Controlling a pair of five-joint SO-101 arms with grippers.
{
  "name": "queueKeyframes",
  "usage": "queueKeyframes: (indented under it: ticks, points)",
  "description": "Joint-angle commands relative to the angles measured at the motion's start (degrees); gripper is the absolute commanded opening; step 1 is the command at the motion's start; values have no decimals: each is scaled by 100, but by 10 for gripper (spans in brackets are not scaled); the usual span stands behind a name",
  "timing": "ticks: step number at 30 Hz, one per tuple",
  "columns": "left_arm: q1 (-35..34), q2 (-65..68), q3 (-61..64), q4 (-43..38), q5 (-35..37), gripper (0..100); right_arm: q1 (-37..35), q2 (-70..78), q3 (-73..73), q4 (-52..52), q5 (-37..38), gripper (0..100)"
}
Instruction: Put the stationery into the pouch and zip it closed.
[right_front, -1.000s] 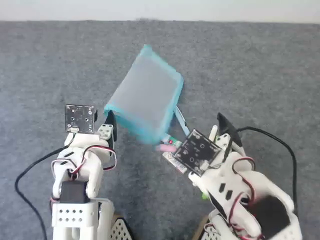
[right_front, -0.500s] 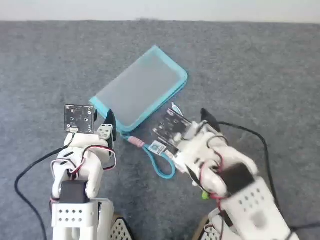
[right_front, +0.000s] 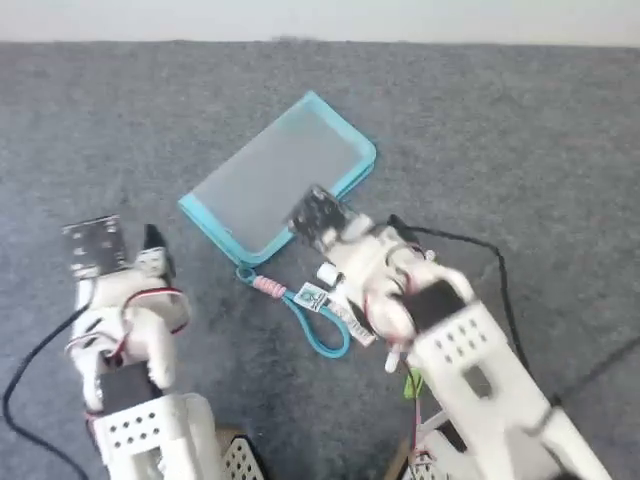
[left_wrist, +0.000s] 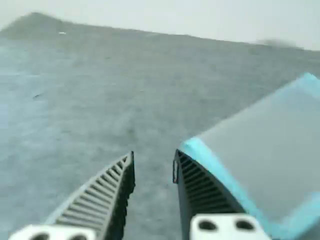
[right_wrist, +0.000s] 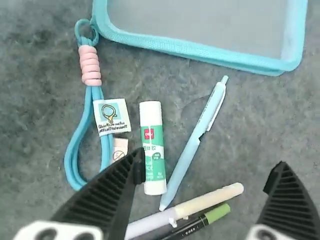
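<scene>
The right claw (right_wrist: 208, 162) hung wide open over the counter (right_front: 500, 120), its two black jaws spread far apart and gripping nothing. In the span between them lay the stationery, all of it outside the pouch. A light blue pen (right_wrist: 196, 141) lay slantwise with its clip end towards the pouch. Just beside it lay a white glue stick (right_wrist: 151, 146) with a green and red label. Nearer the claw's base lay a cream marker (right_wrist: 202, 201) and, alongside and just touching it, a dark pen with a green tip (right_wrist: 202, 218).

Beside the glue stick, on the side away from the blue pen, ran the pouch's teal strap (right_wrist: 80, 150), doubled into a long loop. It carried a small printed tag (right_wrist: 111, 117) and a pink ribbed collar (right_wrist: 90, 65) close to where it met the pouch.

The pouch (right_wrist: 200, 25) lay flat beyond all of these, translucent grey with a teal border. Whether its zip was open could not be told.

In the high view the right arm (right_front: 400, 290) reached over the pouch's near long edge, and the strap trailed out beside it.

The left claw (left_wrist: 153, 157) was open by a narrow gap, with nothing between its ribbed jaws. It hung well above the grey counter near one teal corner of the pouch, apart from it in the high view.
</scene>
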Motion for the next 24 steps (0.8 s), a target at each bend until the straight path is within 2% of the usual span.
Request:
queueKeyframes:
  ticks: [1,3,6,9,10,16,24]
  points:
    - [-1371,-105,31,-290,-738,129,-127,1165,-1336,365,-404,362]
    - [-2127,-105,312,-765,-1275,175,-356,1719,-1793,470,-492,362]
    - [-3138,-105,884,-1996,-2224,240,-787,2237,-2171,435,-510,362]
    - [-3895,-79,1675,-3569,-2822,251,-1323,2571,-2400,365,-510,362]
    - [-4123,0,1657,-3727,-2910,250,-1446,2659,-2453,303,-510,362]
    - [-4897,9,1648,-3684,-3358,253,-1631,3398,-2716,-189,-510,362]
    - [-4941,26,1648,-3499,-3763,251,-1640,4400,-3051,-330,-510,362]
